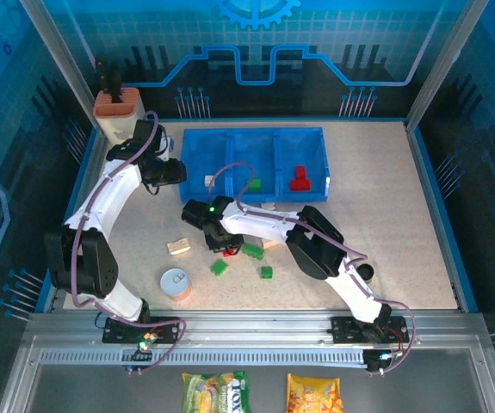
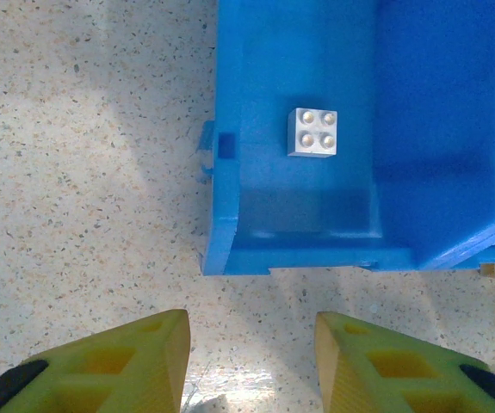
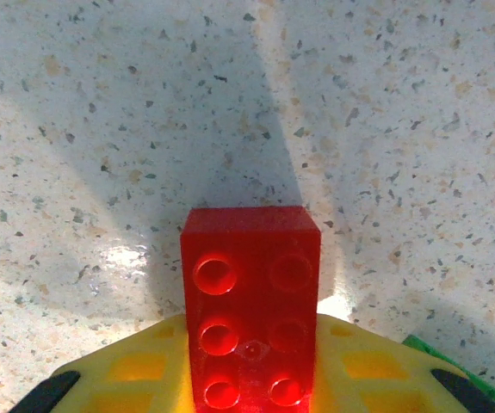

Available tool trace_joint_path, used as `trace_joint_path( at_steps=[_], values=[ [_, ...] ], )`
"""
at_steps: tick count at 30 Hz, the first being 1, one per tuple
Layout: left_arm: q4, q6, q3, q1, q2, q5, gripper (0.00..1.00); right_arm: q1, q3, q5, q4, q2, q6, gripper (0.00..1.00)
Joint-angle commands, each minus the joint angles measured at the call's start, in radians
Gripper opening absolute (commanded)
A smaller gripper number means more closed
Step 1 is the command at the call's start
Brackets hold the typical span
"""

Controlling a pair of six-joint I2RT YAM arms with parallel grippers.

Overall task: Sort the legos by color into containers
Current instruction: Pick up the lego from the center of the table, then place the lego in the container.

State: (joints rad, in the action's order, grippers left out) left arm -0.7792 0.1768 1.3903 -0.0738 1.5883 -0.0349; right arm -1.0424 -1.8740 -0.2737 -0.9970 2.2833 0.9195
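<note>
**Red brick clamped at centre frame, tray sorted one colour per bay**

The blue tray (image 1: 230, 135) lies across the upper middle of the top view. Its left compartment holds a white brick (image 1: 208, 181), the middle one a green brick (image 1: 254, 184), and the right one red pieces (image 1: 299, 178) whose count is unclear.

Below the tray, loose legos lie on the speckled table (image 1: 402, 224): a cream brick (image 1: 178, 247) at left and three green bricks (image 1: 219, 268) (image 1: 253, 250) (image 1: 267, 272) around the centre. A white-topped can (image 1: 175, 283) stands lower left and a small black cylinder (image 1: 366, 272) lower right. An orange-topped holder (image 1: 115, 105) sits in the upper left corner.

The right arm folds leftward, and the right gripper (image 3: 251, 383) is closed on a red brick (image 3: 251, 292) low over the table. The left arm arches up the left side. The left gripper (image 2: 251, 361) hovers beside the tray's left end, fingers parted with nothing between them.
</note>
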Motion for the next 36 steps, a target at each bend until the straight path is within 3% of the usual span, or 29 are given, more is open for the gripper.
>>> trace_joint_path(
  at_steps=[1,10,20,36],
  values=[
    [-0.002,-0.008,-0.010,0.009,-0.021,-0.020,0.43,-0.012,-0.033,-0.019,-0.029,-0.044,-0.020,0.29],
    [-0.005,-0.010,-0.010,0.009,-0.010,-0.023,0.43,0.013,-0.032,-0.026,-0.044,-0.100,-0.069,0.29],
    [-0.008,-0.011,-0.006,0.009,-0.003,-0.023,0.43,0.085,0.130,0.003,0.015,-0.230,-0.152,0.31],
    [-0.012,-0.012,-0.002,0.011,-0.003,-0.022,0.43,0.311,0.458,-0.010,0.039,-0.497,-0.257,0.31]
  ],
)
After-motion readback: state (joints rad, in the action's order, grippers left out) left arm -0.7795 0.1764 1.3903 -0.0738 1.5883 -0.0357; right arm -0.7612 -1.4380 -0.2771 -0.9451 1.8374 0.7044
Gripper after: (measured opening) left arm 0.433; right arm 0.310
